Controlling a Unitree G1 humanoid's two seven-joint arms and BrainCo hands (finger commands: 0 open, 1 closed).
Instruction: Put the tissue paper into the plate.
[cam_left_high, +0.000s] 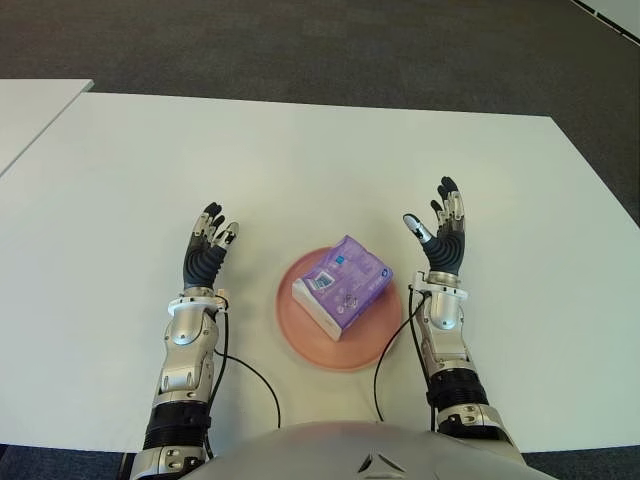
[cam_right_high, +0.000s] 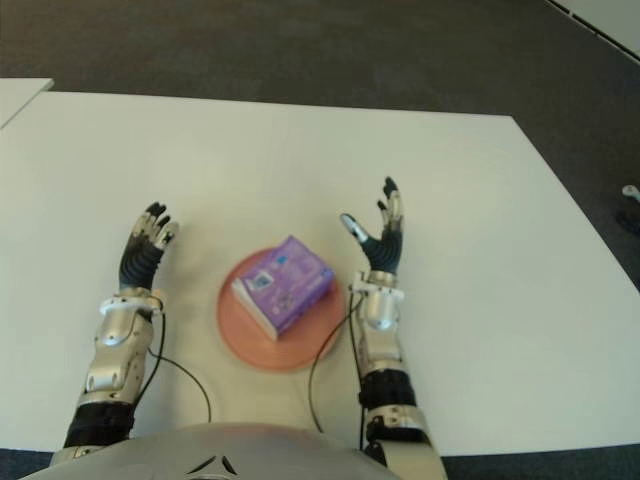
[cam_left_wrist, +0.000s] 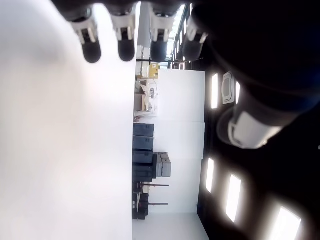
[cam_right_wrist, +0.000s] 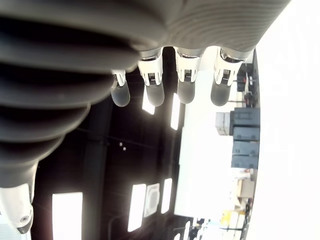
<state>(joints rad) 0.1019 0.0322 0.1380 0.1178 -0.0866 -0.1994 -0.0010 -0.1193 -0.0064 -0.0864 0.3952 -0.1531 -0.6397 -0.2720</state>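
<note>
The tissue paper (cam_left_high: 342, 286), a purple pack, already lies inside the pink plate (cam_left_high: 300, 340) on the white table (cam_left_high: 300, 150), so the task looks finished, with nothing left but perhaps drawing the arms back. Its long axis runs from about 8 o'clock to 2 o'clock, printed face up. The left hand (cam_left_high: 207, 252) at the plate's 9 o'clock and the right hand (cam_left_high: 442, 235) at its 3 o'clock both show fingers spread, holding nothing

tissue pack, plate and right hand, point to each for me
tissue pack (cam_left_high: 343, 284), left eye view, middle of its purple top
plate (cam_left_high: 300, 345), left eye view, bare pink rim near the robot
right hand (cam_left_high: 443, 240), left eye view, open palm
</note>
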